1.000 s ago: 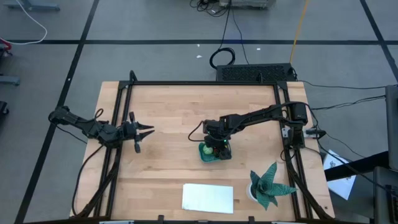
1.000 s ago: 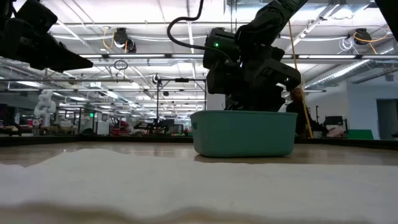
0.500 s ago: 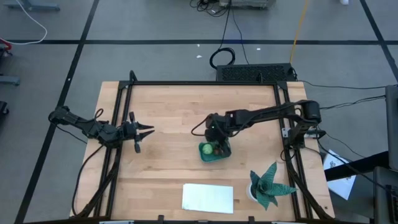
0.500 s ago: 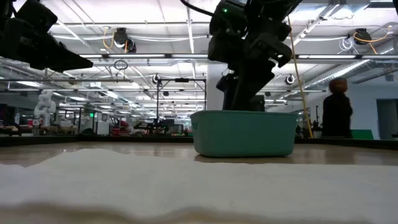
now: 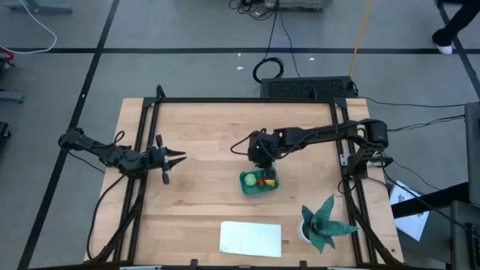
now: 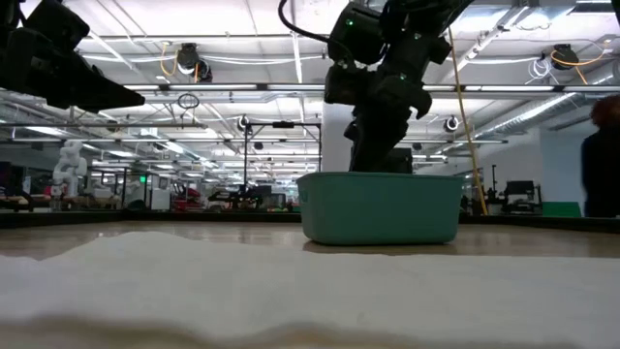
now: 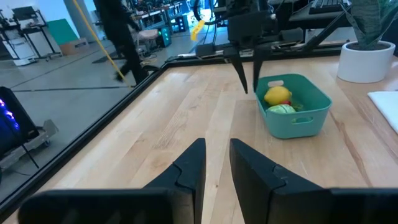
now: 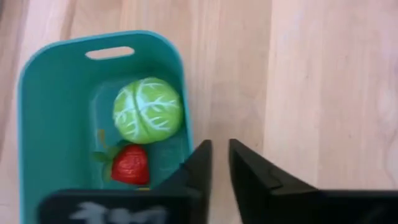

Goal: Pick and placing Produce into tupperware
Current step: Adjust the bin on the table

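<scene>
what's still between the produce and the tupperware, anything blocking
Nothing visible. The yellow lemon-like piece, the round green piece and the red piece already lie inside the teal tub. The right gripper hangs empty beside the tub's wall; the left gripper waits far off.

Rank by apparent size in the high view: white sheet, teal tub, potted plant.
1. White sheet and potted plant: look about alike, not ranked apart.
2. Teal tub: clearly smallest.
</scene>
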